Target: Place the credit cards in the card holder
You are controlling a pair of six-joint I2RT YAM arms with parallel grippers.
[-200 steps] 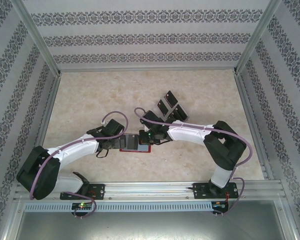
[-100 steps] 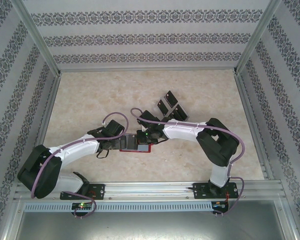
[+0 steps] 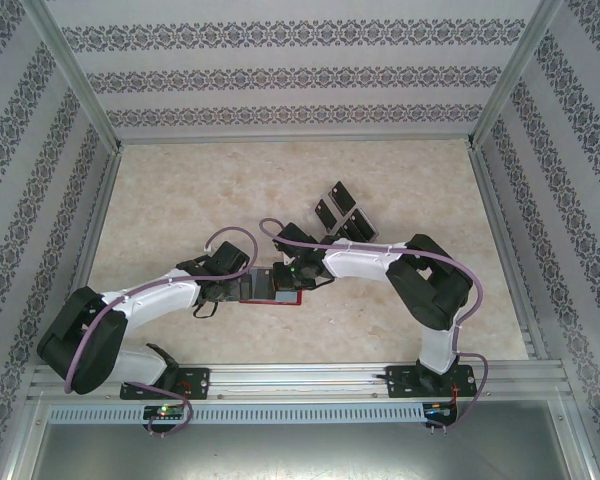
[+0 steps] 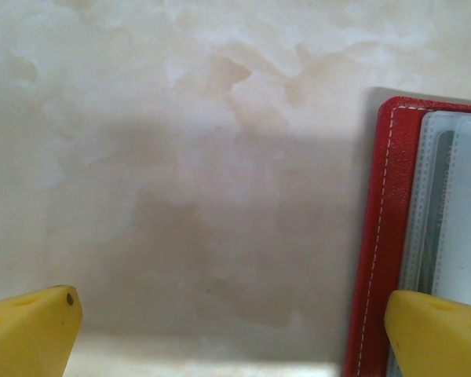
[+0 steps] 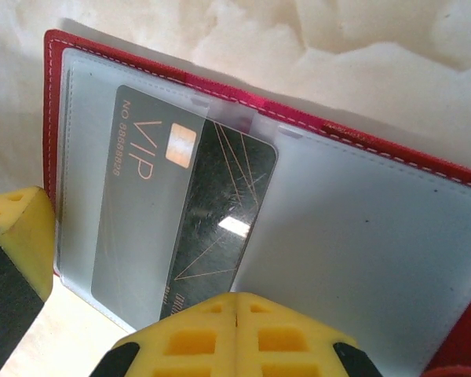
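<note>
Card holder (image 3: 285, 297) lies open and flat on the marble-look worktop (image 3: 180, 200), right between the two sets of fingers in the top view, with its red cover down and clear sleeves (image 5: 361, 236) facing up. The left fingers (image 4: 31, 330) are spread as wide as they go. One yellow pad hangs over bare worktop (image 4: 180, 157), and the other sits over the sleeve side of the card holder (image 4: 374, 236), just inside its stitched red edge. The right fingers (image 5: 188, 342) are pressed together, tips low over the open card holder (image 5: 377, 147). Right in front of them is a black VIP card (image 5: 228, 204), about half of it tucked under the left-hand sleeve and the other half bare. Its near end runs under the fingertips, and whether they pinch it I cannot tell. Beyond the right fingers, well apart, a few black cards (image 3: 341, 213) sit in a grey rack on the worktop.
</note>
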